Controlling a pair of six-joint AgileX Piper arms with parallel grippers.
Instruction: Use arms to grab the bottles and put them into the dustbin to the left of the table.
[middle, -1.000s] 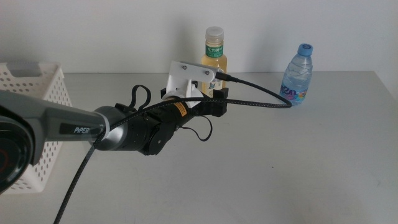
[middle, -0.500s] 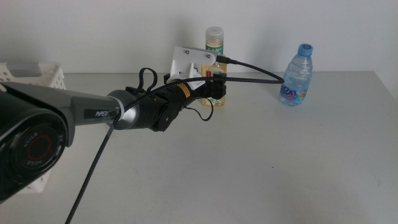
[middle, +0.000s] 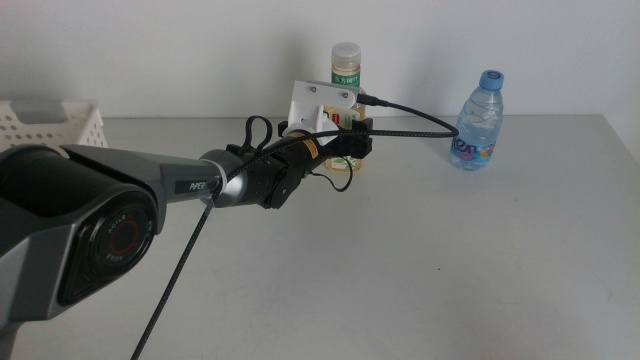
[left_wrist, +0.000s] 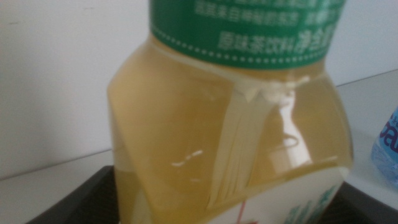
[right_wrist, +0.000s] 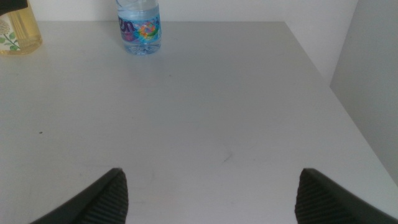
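Observation:
The yellow tea bottle (middle: 345, 76) stands at the back of the table (middle: 450, 260). My left gripper (middle: 350, 141) has reached it, with its jaws open on either side of the bottle's lower body. In the left wrist view the bottle (left_wrist: 230, 143) fills the picture between my jaws (left_wrist: 227, 196). The blue-capped water bottle (middle: 476, 125) stands upright to its right, apart from the arm. My right gripper (right_wrist: 211, 193) is open and empty over bare table, out of the middle view; it sees the water bottle (right_wrist: 139, 25). The red can is out of view.
The white dustbin (middle: 40, 115) shows at the far left behind my left arm. The arm's black cable (middle: 420, 125) loops toward the water bottle. The table's right edge (right_wrist: 323, 87) has a drop beyond it.
My left arm has stretched further back and right, bringing its gripper down around the tea bottle. The bottles have not moved.

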